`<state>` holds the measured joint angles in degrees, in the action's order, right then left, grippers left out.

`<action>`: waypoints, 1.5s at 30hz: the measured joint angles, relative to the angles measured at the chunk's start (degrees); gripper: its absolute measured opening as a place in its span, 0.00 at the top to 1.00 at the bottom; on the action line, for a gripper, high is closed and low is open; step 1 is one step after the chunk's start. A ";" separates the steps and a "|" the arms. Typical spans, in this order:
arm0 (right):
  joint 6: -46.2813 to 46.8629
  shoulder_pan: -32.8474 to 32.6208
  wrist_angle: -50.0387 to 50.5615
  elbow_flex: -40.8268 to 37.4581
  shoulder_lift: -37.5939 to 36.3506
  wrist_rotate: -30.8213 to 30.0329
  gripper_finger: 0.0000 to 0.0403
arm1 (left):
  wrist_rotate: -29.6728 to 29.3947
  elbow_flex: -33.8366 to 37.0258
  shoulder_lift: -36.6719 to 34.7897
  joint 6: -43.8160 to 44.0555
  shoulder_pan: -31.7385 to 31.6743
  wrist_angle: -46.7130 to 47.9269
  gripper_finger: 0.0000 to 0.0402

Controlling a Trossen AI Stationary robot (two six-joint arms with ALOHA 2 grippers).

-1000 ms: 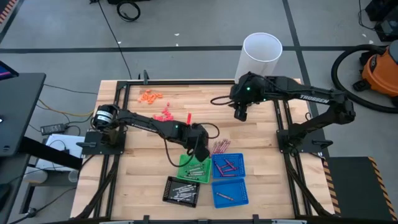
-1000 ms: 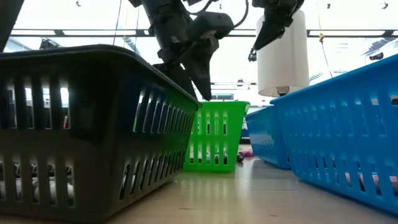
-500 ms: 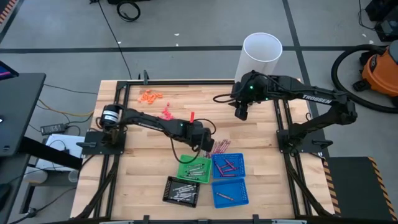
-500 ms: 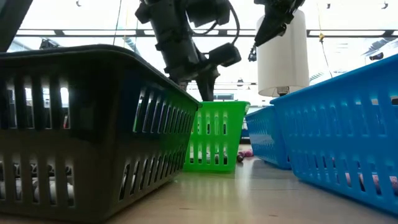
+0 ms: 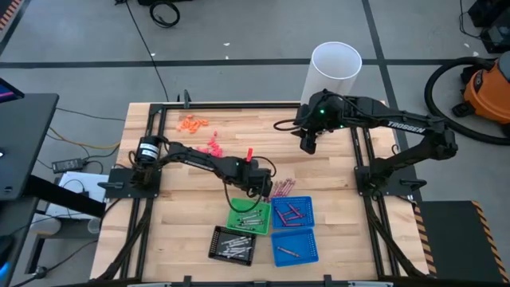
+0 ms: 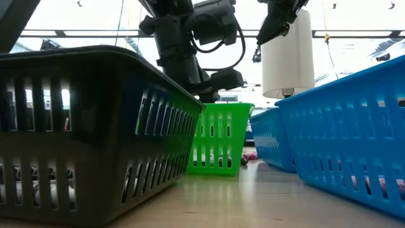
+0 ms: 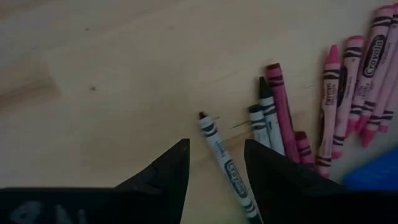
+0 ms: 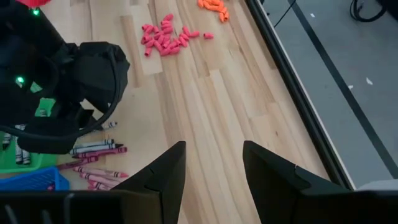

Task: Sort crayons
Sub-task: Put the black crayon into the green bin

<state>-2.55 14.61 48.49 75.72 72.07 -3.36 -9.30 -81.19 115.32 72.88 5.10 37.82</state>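
Left end effector [image 7: 214,165] hovering part open over loose crayons [image 7: 283,121].
The crayons are lying on the desk [image 5: 183,207] beside the blue basket [image 5: 292,211]; right end effector [image 8: 212,168] waiting part open.

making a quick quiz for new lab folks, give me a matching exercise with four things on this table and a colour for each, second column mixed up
Things:
1. round bin
2. basket of grey crayons
3. basket under the left end effector
4. far-corner bits

Colours:
A. green
B. orange
C. white
D. black

Pairs: 1-C, 2-D, 3-A, 4-B
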 joint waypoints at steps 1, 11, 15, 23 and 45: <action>0.00 0.00 0.00 0.02 0.00 0.00 0.58 | -0.02 0.00 0.45 0.00 0.00 -0.74 0.59; 0.02 0.00 -0.13 0.00 0.02 0.02 0.58 | -1.65 -0.20 3.07 -1.55 0.89 -0.26 0.59; 0.04 0.00 -0.13 0.01 0.02 0.14 0.58 | -2.00 -0.22 3.13 -2.13 0.91 0.77 0.62; 0.02 0.00 -0.31 0.00 0.02 0.44 0.58 | -2.25 -0.11 3.15 -4.59 0.83 1.84 0.83; -0.02 0.00 -0.39 0.00 0.02 0.44 0.58 | -1.68 0.22 -2.76 -13.22 -0.56 -0.42 0.96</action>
<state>-2.57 14.61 48.10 75.72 72.10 -2.92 -10.98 -80.97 112.56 59.66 4.55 37.39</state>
